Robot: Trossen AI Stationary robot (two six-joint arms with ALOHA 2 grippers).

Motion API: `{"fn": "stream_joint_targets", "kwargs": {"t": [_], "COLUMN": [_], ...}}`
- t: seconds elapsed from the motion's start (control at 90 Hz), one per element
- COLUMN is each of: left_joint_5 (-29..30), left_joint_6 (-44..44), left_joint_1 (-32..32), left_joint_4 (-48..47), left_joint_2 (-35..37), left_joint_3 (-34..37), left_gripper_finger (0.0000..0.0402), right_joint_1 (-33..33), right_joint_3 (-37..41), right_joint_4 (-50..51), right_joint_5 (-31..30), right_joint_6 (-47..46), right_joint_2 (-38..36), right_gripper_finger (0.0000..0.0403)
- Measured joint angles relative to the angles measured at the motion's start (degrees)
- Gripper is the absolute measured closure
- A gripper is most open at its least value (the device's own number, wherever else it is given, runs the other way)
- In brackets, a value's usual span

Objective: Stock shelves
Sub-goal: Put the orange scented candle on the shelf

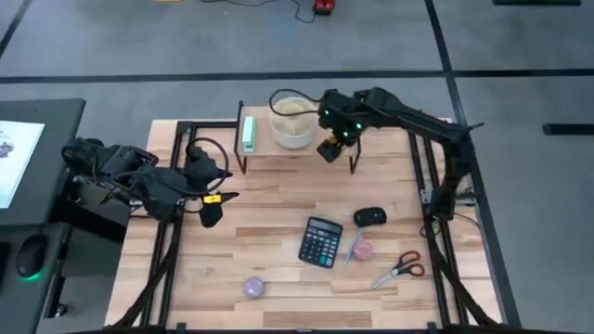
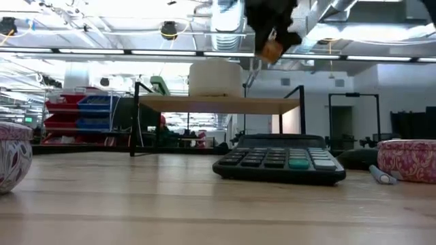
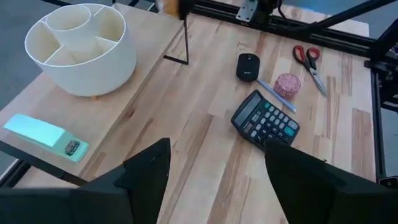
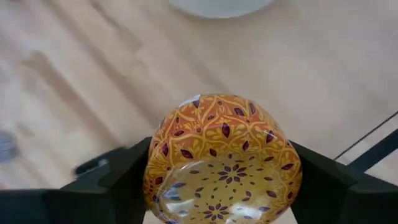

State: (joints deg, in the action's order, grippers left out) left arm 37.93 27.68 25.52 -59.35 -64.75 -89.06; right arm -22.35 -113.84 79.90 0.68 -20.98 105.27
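Observation:
The shelves are one low wooden riser on black legs at the table's far middle. A white divided bowl and a mint stapler stand on its plank. My right gripper hangs over the plank's right end, shut on an orange patterned tin. In the low view the tin is well above the plank. My left gripper stands open over the table's left side, with nothing between its fingers. My right gripper pinches the tin's round side wall between its two fingers, one on each side. The fingers come from above, slanting down. The tin is lifted clear above the plank, one flat patterned face toward the wrist camera.
On the tabletop lie a calculator, a black mouse, a pink tin beside a pen, scissors and a purple tin. Bare wood shows under the shelf and at the near left.

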Motion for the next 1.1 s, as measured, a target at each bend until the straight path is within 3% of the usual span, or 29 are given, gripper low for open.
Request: {"fn": "stream_joint_targets", "kwargs": {"t": [0.422,0.644,0.844,1.1], "left_joint_5": [1.09,1.49,1.66,1.75], "left_joint_6": [0.11,0.46,0.70,0.72], "left_joint_1": [0.00,-0.02,-0.02,-0.02], "left_joint_4": [0.20,0.35,0.35,0.35], "left_joint_2": [-0.02,-0.02,-0.02,-0.02], "left_joint_3": [0.00,0.00,0.00,0.00], "left_gripper_finger": [0.0164,0.0164,0.0164,0.0164], "right_joint_1": [-7.09,-9.09,-9.36,-9.34], "right_joint_3": [-0.11,-0.13,-0.11,-0.11], "right_joint_4": [1.13,0.17,0.18,-0.53], "right_joint_5": [-2.56,-3.40,-4.17,-4.96], "right_joint_6": [7.76,8.91,9.48,9.48], "right_joint_2": [7.54,7.50,7.56,7.56], "right_gripper_finger": [0.0126,0.0125,0.0089,0.0101]}}
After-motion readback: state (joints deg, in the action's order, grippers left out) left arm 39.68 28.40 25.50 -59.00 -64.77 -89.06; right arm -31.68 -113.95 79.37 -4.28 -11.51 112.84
